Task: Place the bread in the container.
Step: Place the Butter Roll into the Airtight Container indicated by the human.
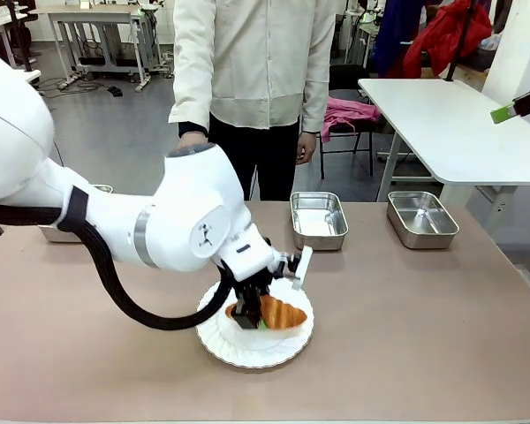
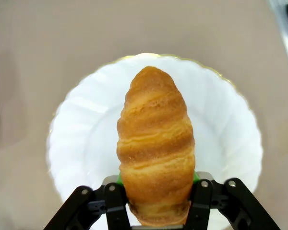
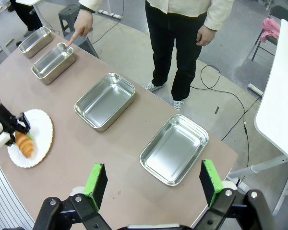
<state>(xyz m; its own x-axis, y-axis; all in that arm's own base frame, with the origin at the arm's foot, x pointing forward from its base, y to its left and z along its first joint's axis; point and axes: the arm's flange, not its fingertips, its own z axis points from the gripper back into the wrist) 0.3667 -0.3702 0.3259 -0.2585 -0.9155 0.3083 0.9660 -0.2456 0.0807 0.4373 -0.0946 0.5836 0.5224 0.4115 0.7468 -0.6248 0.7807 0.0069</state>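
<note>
The bread (image 2: 156, 148), a golden-brown ridged croissant, lies on a round white scalloped plate (image 2: 81, 143). My left gripper (image 2: 156, 199) is shut on its near end, one green pad on each side. From the front, the left gripper (image 1: 247, 314) reaches down over the plate (image 1: 256, 352) and holds the bread (image 1: 283, 313). A person's finger (image 3: 71, 39) points at one shiny steel container (image 3: 53, 60). My right gripper (image 3: 153, 184) hangs high above the table, open and with nothing in it; its green tip (image 1: 505, 112) shows at the upper right.
Several alike steel pans stand in a row along the far edge: two right of the middle (image 1: 318, 219) (image 1: 421, 217) and one partly behind my left arm (image 1: 60, 234). The person (image 1: 256, 62) stands at the far side. A white table (image 1: 459, 124) is behind on the right.
</note>
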